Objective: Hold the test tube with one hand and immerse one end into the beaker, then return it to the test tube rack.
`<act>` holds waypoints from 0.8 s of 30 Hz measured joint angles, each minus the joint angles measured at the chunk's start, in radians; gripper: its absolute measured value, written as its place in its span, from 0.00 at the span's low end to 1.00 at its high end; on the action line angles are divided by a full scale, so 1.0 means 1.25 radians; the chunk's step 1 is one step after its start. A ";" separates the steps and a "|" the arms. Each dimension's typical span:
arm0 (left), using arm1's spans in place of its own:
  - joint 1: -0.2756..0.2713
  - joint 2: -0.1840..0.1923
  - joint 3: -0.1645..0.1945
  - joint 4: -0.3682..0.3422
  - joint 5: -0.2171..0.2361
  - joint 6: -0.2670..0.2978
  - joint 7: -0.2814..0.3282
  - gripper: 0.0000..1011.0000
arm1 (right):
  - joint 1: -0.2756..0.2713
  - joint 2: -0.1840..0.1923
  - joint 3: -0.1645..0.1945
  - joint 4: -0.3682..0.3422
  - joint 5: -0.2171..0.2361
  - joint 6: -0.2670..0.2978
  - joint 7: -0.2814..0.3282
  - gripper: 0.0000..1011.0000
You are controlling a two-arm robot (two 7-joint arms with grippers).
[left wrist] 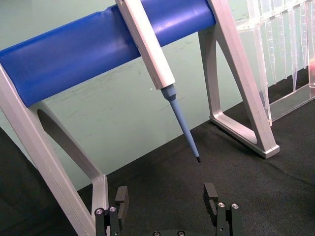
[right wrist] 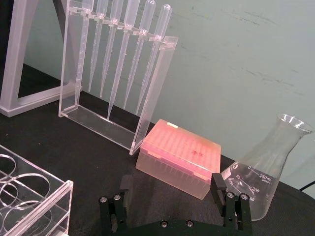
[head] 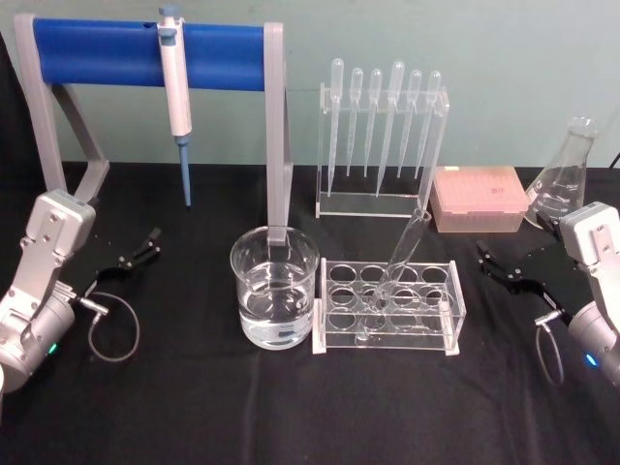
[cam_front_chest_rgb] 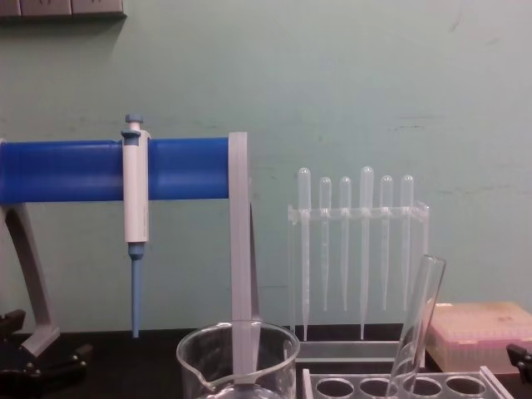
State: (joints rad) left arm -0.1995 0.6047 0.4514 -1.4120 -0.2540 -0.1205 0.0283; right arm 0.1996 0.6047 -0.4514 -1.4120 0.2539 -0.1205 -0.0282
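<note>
Left hand point(head: 138, 250) rests low over the table point(head: 291, 417) at the robot's left, fingers spread, nothing between them; the left wrist view shows the same gap, left hand point(left wrist: 166, 196) empty, with the pipettor point(left wrist: 152, 54) tip hanging ahead of it from the blue stand point(left wrist: 88, 54). Right hand point(head: 494, 263) sits at the robot's right, also spread and empty, as the right wrist view confirms point(right wrist: 171, 189). Tube point(head: 402, 254) is between the two hands, well apart from both and nearer the right one. It stands in the rack point(head: 451, 312), bottom down in a middle hole, leaning with its rim tipped away from the robot and toward the right hand's side. Chest view shows the tube point(cam_front_chest_rgb: 418, 320) tilted the same way. Beaker point(head: 274, 291), part full of clear liquid, stands just beside the rack on the side facing the left hand. Beyond the right hand: a pink box point(head: 480, 199) and a flask point(head: 562, 179). Pipettes point(head: 383, 121) hang in a clear holder behind the rack.
</note>
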 joint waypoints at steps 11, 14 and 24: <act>0.000 0.000 0.000 0.000 0.000 0.000 0.000 0.99 | 0.000 0.000 0.000 0.000 0.000 0.000 0.000 0.99; 0.000 0.000 0.000 0.000 0.000 0.000 0.000 0.99 | 0.000 0.000 0.000 0.000 0.000 0.000 0.000 0.99; 0.000 0.000 0.000 0.000 0.000 0.000 0.000 0.99 | 0.000 0.000 0.000 0.000 0.000 0.000 0.000 0.99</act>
State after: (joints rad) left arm -0.1996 0.6047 0.4514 -1.4120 -0.2539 -0.1205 0.0283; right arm 0.1996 0.6047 -0.4514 -1.4120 0.2539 -0.1205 -0.0283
